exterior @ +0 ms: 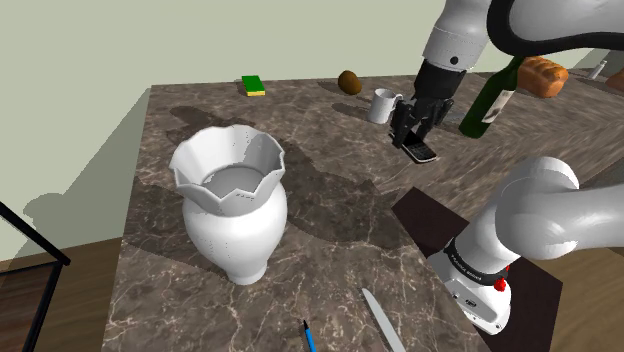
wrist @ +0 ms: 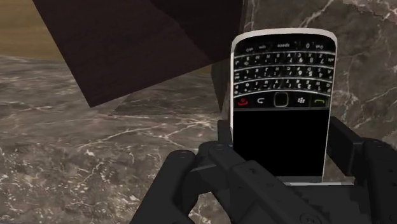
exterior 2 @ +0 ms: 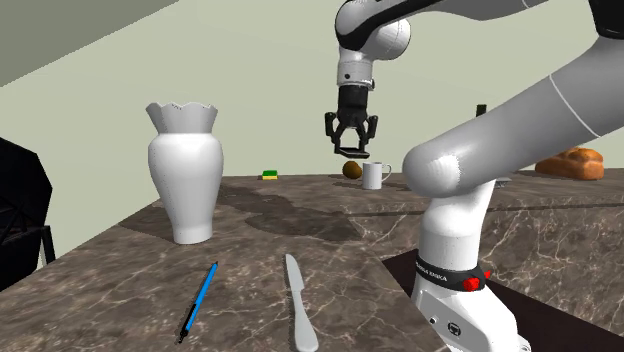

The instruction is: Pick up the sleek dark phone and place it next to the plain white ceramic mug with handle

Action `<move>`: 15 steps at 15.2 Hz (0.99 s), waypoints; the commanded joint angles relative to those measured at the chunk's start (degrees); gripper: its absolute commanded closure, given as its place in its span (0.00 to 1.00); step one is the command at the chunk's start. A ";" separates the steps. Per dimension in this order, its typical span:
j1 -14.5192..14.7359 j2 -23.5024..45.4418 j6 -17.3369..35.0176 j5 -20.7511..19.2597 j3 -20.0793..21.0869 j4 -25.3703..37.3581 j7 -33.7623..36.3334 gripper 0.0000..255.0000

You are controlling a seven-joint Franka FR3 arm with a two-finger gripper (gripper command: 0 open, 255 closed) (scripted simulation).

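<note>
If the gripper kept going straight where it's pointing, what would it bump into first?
Probably the table. The phone clasped in the gripper sticks out beyond it, so its end would touch first. How far off is unclear.

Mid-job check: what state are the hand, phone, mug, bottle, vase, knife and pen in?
hand: shut on the phone, raised above the table
phone: clasped in the hand, off the table, screen dark
mug: upright on the table
bottle: upright
vase: upright
knife: lying flat
pen: lying flat
</note>
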 commanded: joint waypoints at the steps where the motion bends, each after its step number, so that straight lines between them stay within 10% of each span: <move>1: -1.51 -0.24 -0.31 -2.50 -2.92 -0.15 -2.92 1.00; 15: -9.56 10.27 2.52 -17.41 -23.06 7.78 -22.69 1.00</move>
